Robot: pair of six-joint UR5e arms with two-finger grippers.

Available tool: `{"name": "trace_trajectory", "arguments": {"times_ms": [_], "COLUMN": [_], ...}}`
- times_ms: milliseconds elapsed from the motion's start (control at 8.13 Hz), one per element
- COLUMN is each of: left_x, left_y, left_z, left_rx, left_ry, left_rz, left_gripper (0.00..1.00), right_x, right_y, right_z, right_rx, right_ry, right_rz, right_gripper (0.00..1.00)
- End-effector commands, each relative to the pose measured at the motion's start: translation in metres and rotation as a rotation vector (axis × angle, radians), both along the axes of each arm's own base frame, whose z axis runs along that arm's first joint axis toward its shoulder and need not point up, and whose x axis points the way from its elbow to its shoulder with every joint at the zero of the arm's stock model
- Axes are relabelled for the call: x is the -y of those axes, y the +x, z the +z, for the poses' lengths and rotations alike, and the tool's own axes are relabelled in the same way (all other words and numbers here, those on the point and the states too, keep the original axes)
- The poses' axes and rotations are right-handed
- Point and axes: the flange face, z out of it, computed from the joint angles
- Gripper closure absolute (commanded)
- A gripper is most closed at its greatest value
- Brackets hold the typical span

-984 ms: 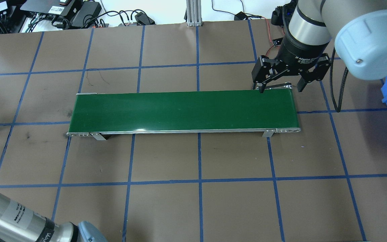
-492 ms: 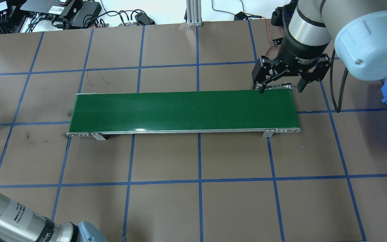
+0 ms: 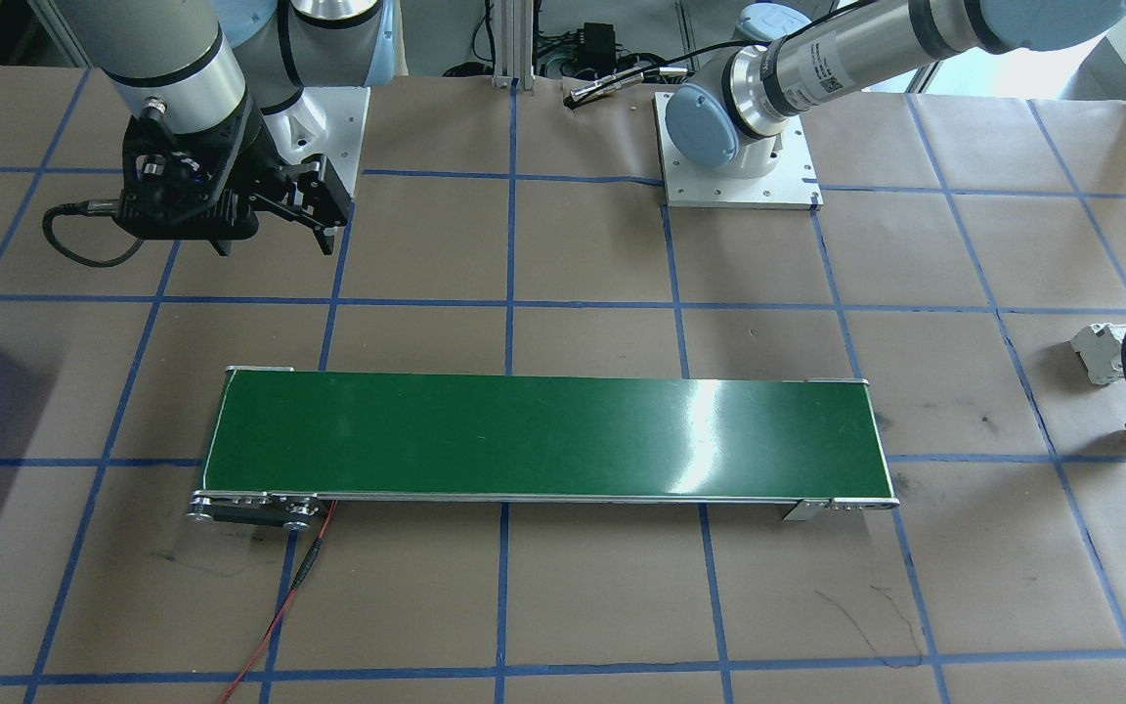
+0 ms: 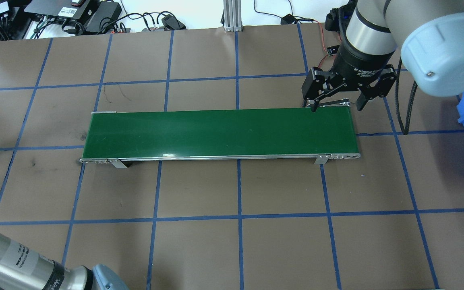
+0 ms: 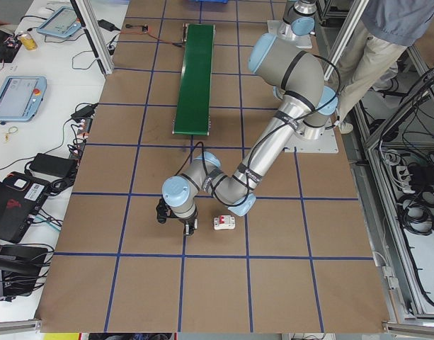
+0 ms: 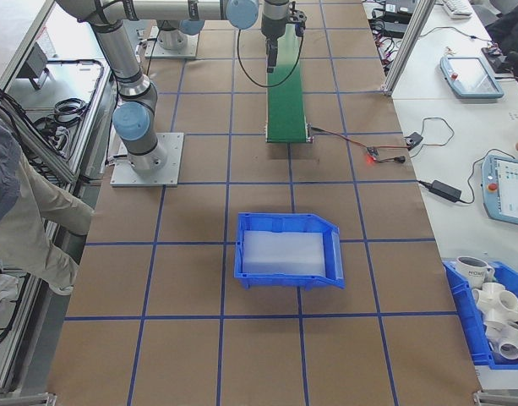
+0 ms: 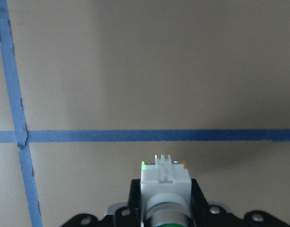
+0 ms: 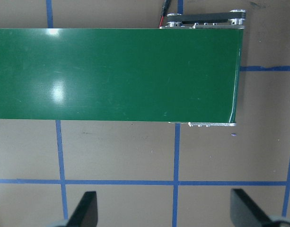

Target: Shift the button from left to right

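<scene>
Gripping: the button (image 7: 164, 182), white blocky body and round metal collar, is clamped in the left end effector (image 7: 163, 208).
Right end effector (image 4: 335, 105): spread wide, nothing held.
Tabletop (image 4: 280, 241): matte brown, gridded with blue tape; glossy green conveyor belt (image 4: 220, 133).

You get overhead and front views facing each other across the belt (image 4: 220, 133); side views look along it; wrist cameras sit close.

Silver-tubed arms with pale blue joint caps (image 4: 443, 52) carry black grippers (white lettering); a black cable (image 4: 401, 108) hangs alongside.
</scene>
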Motion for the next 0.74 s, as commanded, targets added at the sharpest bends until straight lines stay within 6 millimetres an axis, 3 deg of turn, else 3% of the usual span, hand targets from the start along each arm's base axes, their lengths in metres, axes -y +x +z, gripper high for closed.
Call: {"name": "trace_trajectory", "arguments": {"times_ms": [0, 123, 246, 492, 615], "left_x": [-0.004, -0.006, 0.001, 0.024, 0.017], "left_y": [-0.013, -0.027, -0.053, -0.134, -0.175], "left_z": [0.062, 0.095, 0.123, 0.182, 0.187], "left_rx": [-0.034, -0.034, -0.033, 0.006, -0.026], "left_ry": [-0.076, -0.121, -0.129, -0.168, -0.105], "left_rz": [0.089, 0.177, 0.252, 0.396, 0.542], "left_gripper": [0.83, 0.83, 0.83, 0.90, 0.90], "right_x": [0.000, 0.000, 0.000, 0.000, 0.000], "right_y": [0.000, 0.000, -0.001, 0.000, 0.000], "right_z": [0.000, 0.000, 0.000, 0.000, 0.000], "right_rx": [0.000, 0.000, 0.000, 0.000, 0.000], "right_ry": [0.000, 0.000, 0.000, 0.000, 0.000], "right_rz": [-0.001, -0.001, -0.001, 0.000, -0.001], "right_gripper": [0.00, 0.00, 0.00, 0.00, 0.00]}}
